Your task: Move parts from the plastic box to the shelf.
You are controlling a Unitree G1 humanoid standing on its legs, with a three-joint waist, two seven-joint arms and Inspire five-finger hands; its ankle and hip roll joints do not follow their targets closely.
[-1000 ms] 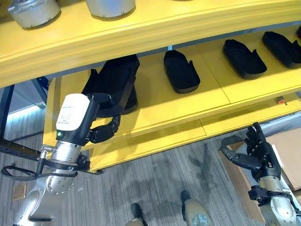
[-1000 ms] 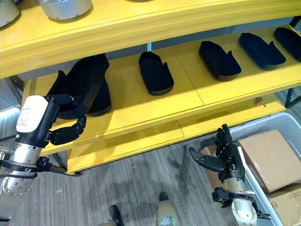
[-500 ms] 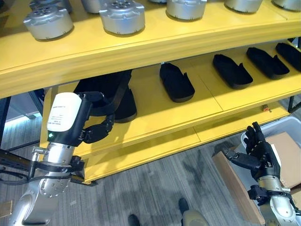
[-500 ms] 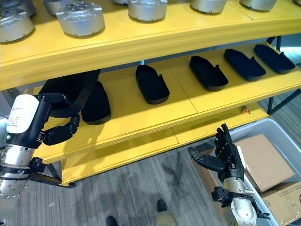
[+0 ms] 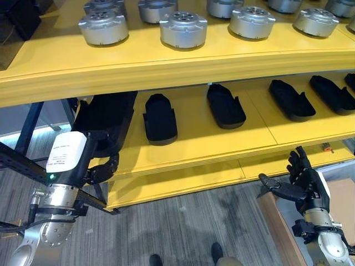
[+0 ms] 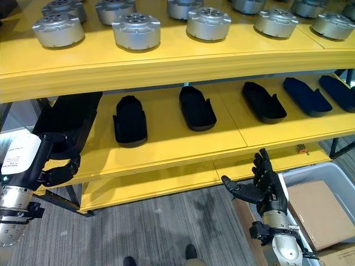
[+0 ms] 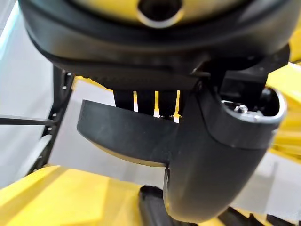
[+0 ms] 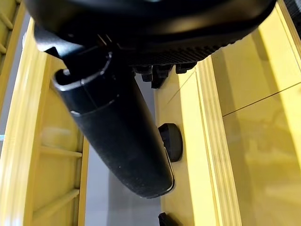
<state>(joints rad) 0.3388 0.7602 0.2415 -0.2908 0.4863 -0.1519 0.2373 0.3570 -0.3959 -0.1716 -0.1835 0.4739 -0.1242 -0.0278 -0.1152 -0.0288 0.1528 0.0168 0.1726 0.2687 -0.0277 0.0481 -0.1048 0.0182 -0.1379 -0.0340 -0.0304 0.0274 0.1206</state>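
Right now my left hand has its fingers curled around a large black part, holding it at the left end of the yellow shelf. Just past those fingers, five more black parts lie in a row on the same shelf. Silver round parts sit on the shelf above. My right hand hovers low with fingers spread wide, holding nothing; beside it is the plastic box with a cardboard carton inside.
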